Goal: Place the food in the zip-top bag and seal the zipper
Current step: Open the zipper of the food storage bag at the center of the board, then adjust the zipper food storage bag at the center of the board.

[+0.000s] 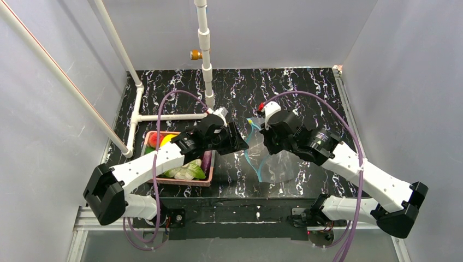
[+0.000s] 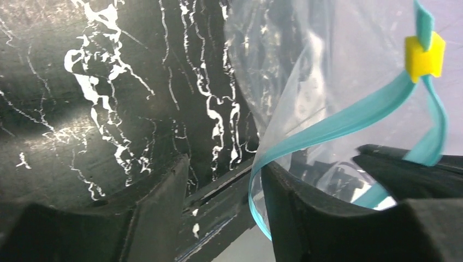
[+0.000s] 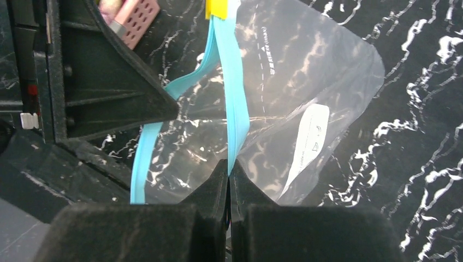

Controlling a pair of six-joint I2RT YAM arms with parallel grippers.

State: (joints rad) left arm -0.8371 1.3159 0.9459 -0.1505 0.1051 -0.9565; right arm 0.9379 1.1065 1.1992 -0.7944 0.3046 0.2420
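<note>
Zip-top bag (image 1: pixel 277 162) is held up above the black marbled table (image 1: pixel 306 93) between the two arms, right of the pink basket (image 1: pixel 185 183) where the leafy head (image 1: pixel 188 170) and other toy food lie. Its mouth gapes. The right tool (image 3: pixel 229 166) is pinched fully closed on one lip of the teal zipper (image 3: pixel 238 109). The left tool (image 2: pixel 225 164) is spread wide and grips nothing, the other lip curving past one finger (image 2: pixel 306 218). A yellow slider (image 2: pixel 425 54) sits at the strip's end.
</note>
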